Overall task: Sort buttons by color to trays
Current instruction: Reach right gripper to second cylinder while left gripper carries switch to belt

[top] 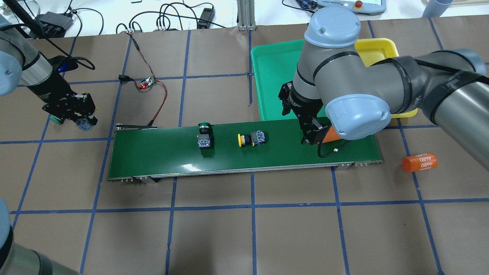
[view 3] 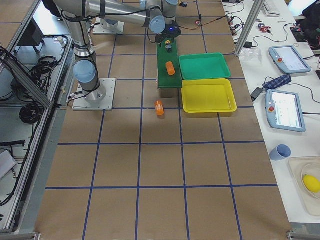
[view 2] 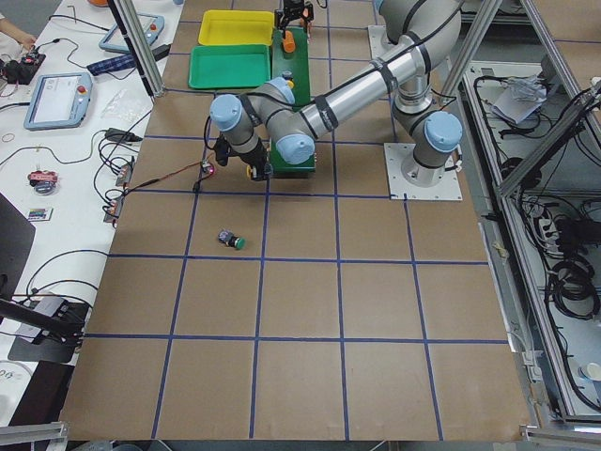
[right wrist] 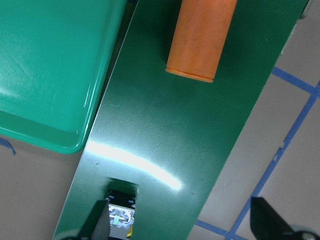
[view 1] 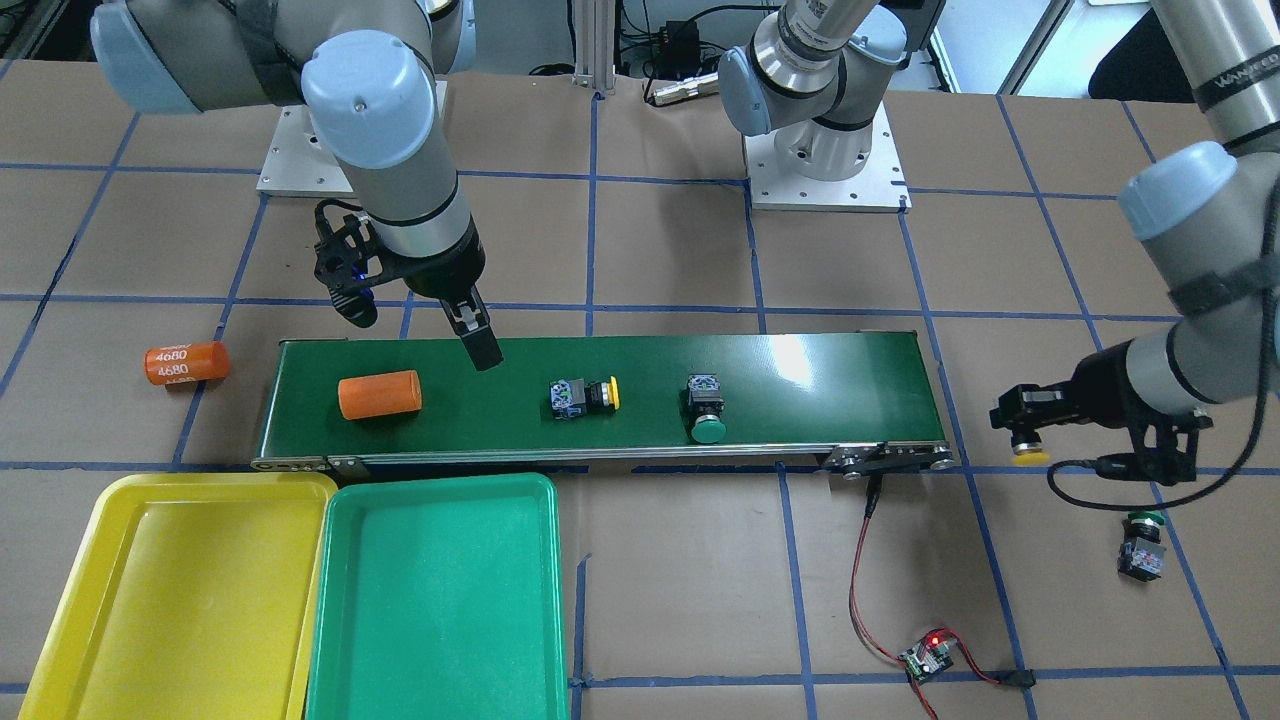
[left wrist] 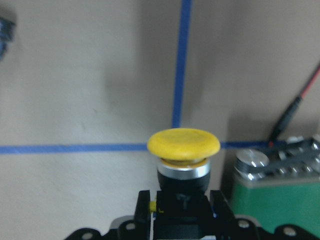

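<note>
1. My left hand (view 1: 1022, 428) is clamped on the black body of a yellow button (left wrist: 183, 145). Its cap points away from me, just past the end of the conveyor belt (view 1: 800, 400) and well apart from the yellow tray (view 1: 60, 640).
2. The tray looks out of my reach, so I judge the belt the best route. I should lay the button on the near end, clear of the green button (view 1: 707, 405), and let go only once it rests.
3. My right hand (right wrist: 182, 222) hangs empty, fingers spread wide, over the belt between the orange cylinder and the second yellow button (view 1: 583, 396). I should centre on its body before closing.
</note>
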`<state>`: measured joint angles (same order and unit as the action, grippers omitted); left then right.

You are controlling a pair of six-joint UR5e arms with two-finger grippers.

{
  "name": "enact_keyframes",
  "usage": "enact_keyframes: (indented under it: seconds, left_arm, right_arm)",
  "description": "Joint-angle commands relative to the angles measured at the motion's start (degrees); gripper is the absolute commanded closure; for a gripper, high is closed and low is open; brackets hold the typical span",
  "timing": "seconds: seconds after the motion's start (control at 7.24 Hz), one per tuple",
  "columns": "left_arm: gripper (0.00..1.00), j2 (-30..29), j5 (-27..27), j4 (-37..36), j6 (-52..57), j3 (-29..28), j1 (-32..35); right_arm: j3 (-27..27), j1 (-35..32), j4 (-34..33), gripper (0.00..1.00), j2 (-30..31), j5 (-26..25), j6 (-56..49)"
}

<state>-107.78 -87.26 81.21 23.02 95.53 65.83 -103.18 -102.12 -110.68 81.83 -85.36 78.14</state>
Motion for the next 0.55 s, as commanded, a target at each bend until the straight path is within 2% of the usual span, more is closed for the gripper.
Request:
enact_keyframes:
  seconds: [0.0, 0.28, 0.41]
  left_arm:
    - [1.00, 6.42, 0.16, -3.84, -5.33, 8.33, 4.56]
    - [1.00, 7.58, 0.16, -19.15, -10.77, 17.63, 9.20]
    - [1.00, 7.67, 0.16, -22.98, -11.24, 19.50, 10.80]
  right_arm:
    - [0.00, -1.58, -5.83, 0.00, -4.38, -0.07, 3.86]
    - [0.00, -3.50, -12.08, 0.00, -8.86, -0.07, 8.92]
    - [0.00, -4.39, -12.19, 0.00, -9.49, -0.24, 8.96]
